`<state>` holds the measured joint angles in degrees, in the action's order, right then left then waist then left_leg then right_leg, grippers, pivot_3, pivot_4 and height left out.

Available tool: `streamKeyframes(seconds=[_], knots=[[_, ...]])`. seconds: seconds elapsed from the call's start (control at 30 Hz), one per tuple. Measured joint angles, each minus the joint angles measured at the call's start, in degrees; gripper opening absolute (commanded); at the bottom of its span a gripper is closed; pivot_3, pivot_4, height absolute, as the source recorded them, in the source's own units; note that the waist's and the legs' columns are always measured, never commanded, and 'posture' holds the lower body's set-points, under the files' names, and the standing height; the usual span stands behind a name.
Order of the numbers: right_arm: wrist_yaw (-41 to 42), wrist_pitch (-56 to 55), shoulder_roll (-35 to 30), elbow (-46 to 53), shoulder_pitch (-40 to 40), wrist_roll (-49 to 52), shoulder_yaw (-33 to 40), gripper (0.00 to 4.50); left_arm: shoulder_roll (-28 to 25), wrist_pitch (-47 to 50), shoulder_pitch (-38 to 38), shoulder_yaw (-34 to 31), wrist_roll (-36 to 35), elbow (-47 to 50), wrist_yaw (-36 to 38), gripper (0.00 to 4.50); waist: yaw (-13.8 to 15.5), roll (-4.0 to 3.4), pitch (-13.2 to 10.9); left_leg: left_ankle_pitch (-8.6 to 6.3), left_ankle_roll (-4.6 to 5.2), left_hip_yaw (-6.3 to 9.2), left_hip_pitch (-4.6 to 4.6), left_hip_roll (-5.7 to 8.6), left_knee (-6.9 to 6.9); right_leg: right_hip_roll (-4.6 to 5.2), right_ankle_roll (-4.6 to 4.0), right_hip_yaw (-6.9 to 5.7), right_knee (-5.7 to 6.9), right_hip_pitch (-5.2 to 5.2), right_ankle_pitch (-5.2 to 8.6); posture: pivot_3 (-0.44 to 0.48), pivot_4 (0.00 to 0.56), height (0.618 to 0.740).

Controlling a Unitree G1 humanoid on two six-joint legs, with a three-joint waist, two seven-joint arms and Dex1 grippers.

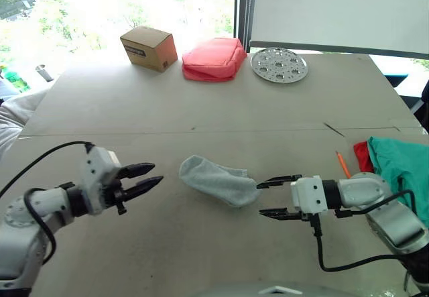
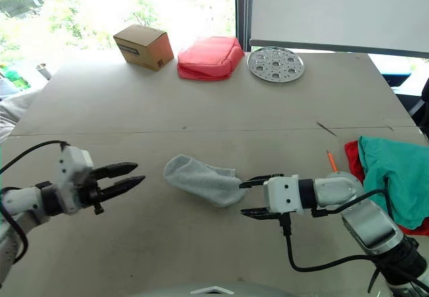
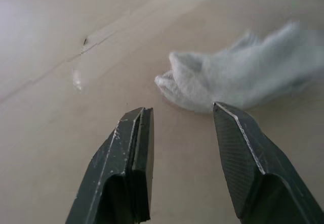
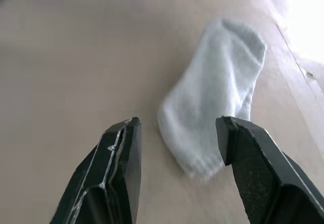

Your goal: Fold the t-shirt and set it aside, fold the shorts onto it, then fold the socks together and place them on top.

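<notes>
Socks between your two spread grippers, mid-table.

You see the socks lying as one light grey bundle on the table — your left gripper sits a short way off their rounded end, fingers apart and holding nothing. Your right gripper is released too, its fingertips just beside the other end. At your right table edge the shorts lie over the t-shirt, with an orange pencil beside them. Along the far edge stand a cardboard box, a coral-pink pouch and a perforated metal disc.
</notes>
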<state>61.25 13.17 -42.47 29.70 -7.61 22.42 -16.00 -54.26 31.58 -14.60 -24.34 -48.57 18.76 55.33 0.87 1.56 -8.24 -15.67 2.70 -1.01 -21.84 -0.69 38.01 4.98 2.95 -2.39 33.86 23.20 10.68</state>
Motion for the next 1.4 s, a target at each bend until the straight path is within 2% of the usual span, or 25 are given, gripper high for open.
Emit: streamKeyframes(seconds=[0.03, 0.1, 0.13, 0.2, 0.27, 0.3, 0.33, 0.47, 0.6, 0.77, 0.87, 1.0, 1.03, 1.13, 1.4], knots=[[-1.07, 4.59, 0.61, 0.94, -0.64, 3.41, 0.76, 2.5, 0.03, 5.33, 2.38, 0.24, -5.62, 1.2, -1.79, 2.04, 0.08, 0.02, 0.0, 0.0, 0.0, 0.03, -0.01, 0.03, 0.01, 0.02, 0.0, -0.01, 0.0, -0.01, 0.0, 0.0, 0.15, 0.739], [-4.68, 11.14, 3.17, 0.55, -2.93, 6.08, 1.12, 2.5, 1.45, 10.7, 7.56, 1.43, -11.16, 2.63, -6.36, 2.04, 0.07, 0.08, 0.02, 0.01, -0.01, 0.04, 0.03, 0.06, 0.04, 0.01, -0.02, 0.0, 0.02, -0.05, -0.03, 0.0, 0.15, 0.739], [-7.59, 14.62, 6.17, -0.57, -5.48, 6.71, 1.12, 2.27, 3.62, 13.03, 11.87, 3.33, -13.7, 3.75, -9.85, 1.8, 0.04, 0.08, 0.02, 0.01, -0.02, 0.04, 0.03, 0.09, 0.08, 0.0, -0.19, 0.02, 0.05, -0.05, -0.14, 0.0, 0.15, 0.739], [-11.68, 18.58, 9.89, -2.08, -8.5, 6.76, 0.82, 1.65, 7.07, 16.01, 17.37, 7.4, -14.58, 4.87, -15.55, 1.17, -0.01, 0.19, 0.1, 0.02, -0.02, 0.03, 0.05, 0.18, 0.06, -0.04, -0.26, 0.05, 0.08, -0.07, -0.18, 0.0, 0.15, 0.739], [-15.04, 20.91, 12.79, -4.6, -11.19, 4.88, -0.71, 0.66, 9.13, 16.85, 20.3, 13.52, -11.17, 4.9, -18.71, 0.2, -0.06, 0.27, 0.15, 0.1, -0.16, 0.01, -0.02, 0.35, 0.04, -0.1, -0.22, 0.08, 0.08, -0.05, -0.22, 0.0, 0.15, 0.739], [-15.52, 21.18, 12.7, -5.51, -11.95, 3.28, -2.04, 0.18, 9.31, 16.7, 20.4, 15.98, -8.85, 4.88, -18.88, 0.0, -0.1, 0.28, 0.16, 0.17, -0.26, -0.02, -0.01, 0.38, 0.01, -0.11, -0.28, 0.1, 0.05, -0.05, -0.19, 0.0, 0.15, 0.739], [-15.5, 21.1, 12.11, -6.36, -12.22, 1.42, -3.52, 0.08, 9.25, 16.28, 20.22, 18.56, -5.98, 4.81, -18.69, 0.0, -0.11, 0.25, 0.14, 0.17, -0.26, -0.05, 0.0, 0.4, 0.0, -0.12, -0.3, 0.11, 0.04, -0.05, -0.17, 0.0, 0.15, 0.739], [-15.06, 22.84, 10.86, -8.53, -12.02, -0.89, -5.02, 0.08, 9.17, 12.82, 17.58, 24.75, 3.49, 3.0, -16.16, 0.0, -0.11, 0.2, 0.11, 0.07, -0.08, -0.09, 0.0, 0.31, -0.12, -0.12, -0.29, 0.12, -0.02, -0.01, -0.16, 0.0, 0.15, 0.739], [-13.75, 23.67, 8.93, -8.17, -11.79, 0.04, -2.78, 0.08, 8.86, 7.87, 15.04, 26.79, 10.23, 0.45, -13.52, 0.0, -0.01, 0.15, 0.11, 0.02, -0.01, -0.1, 0.05, 0.22, -0.11, -0.04, -0.26, 0.13, -0.04, -0.01, -0.15, 0.0, 0.15, 0.739], [-11.51, 21.95, 6.09, -8.13, -11.42, -3.0, -4.42, 0.08, 10.09, 1.7, 15.11, 28.79, 16.4, -1.69, -12.09, 0.0, 0.05, 0.1, 0.19, 0.02, -0.01, -0.07, 0.06, 0.21, -0.13, -0.03, -0.26, 0.12, -0.04, -0.01, -0.15, 0.0, 0.15, 0.739], [-11.08, 21.4, 7.56, -8.13, -11.4, -4.39, -7.14, 0.08, 11.65, -0.16, 15.33, 28.99, 18.21, -2.16, -11.83, 0.0, 0.04, 0.01, 0.25, 0.02, -0.01, -0.08, 0.07, 0.2, -0.13, 0.0, -0.25, 0.12, -0.04, -0.02, -0.15, 0.0, 0.15, 0.739], [-11.56, 26.44, 11.36, -8.07, -12.76, -0.21, -5.34, 1.32, 14.69, -0.54, 16.39, 28.86, 18.74, -3.11, -11.74, 0.0, 0.28, 0.0, 0.27, 0.02, 0.0, -0.02, 0.01, 0.22, -0.04, 0.01, -0.26, 0.11, -0.03, -0.03, -0.16, 0.0, 0.15, 0.739], [-11.48, 28.42, 11.45, -7.76, -13.07, 1.73, -3.88, 1.87, 14.89, -0.44, 16.49, 28.86, 18.78, -3.13, -11.7, 0.0, 0.33, 0.01, 0.27, 0.01, 0.01, 0.02, -0.02, 0.23, -0.02, 0.01, -0.27, 0.1, -0.03, -0.03, -0.16, 0.0, 0.15, 0.739], [-12.48, 33.8, 12.55, -7.15, -13.58, 6.06, -0.24, 3.08, 14.89, -0.41, 16.57, 28.79, 19.25, -3.13, -11.36, 0.0, 0.27, 0.03, 0.28, 0.0, 0.02, 0.06, -0.01, 0.22, -0.03, 0.01, -0.28, 0.08, -0.03, -0.03, -0.16, 0.0, 0.15, 0.739], [-16.23, 41.88, 16.85, -10.9, -17.67, 7.23, -1.45, 3.08, 15.53, -0.59, 15.63, 28.18, 19.87, -2.42, -11.44, 0.0, 0.09, -0.02, 0.25, 0.0, 0.02, 0.08, -0.03, 0.22, -0.08, 0.01, -0.28, 0.05, -0.03, 0.0, -0.16, 0.0, 0.15, 0.739]])
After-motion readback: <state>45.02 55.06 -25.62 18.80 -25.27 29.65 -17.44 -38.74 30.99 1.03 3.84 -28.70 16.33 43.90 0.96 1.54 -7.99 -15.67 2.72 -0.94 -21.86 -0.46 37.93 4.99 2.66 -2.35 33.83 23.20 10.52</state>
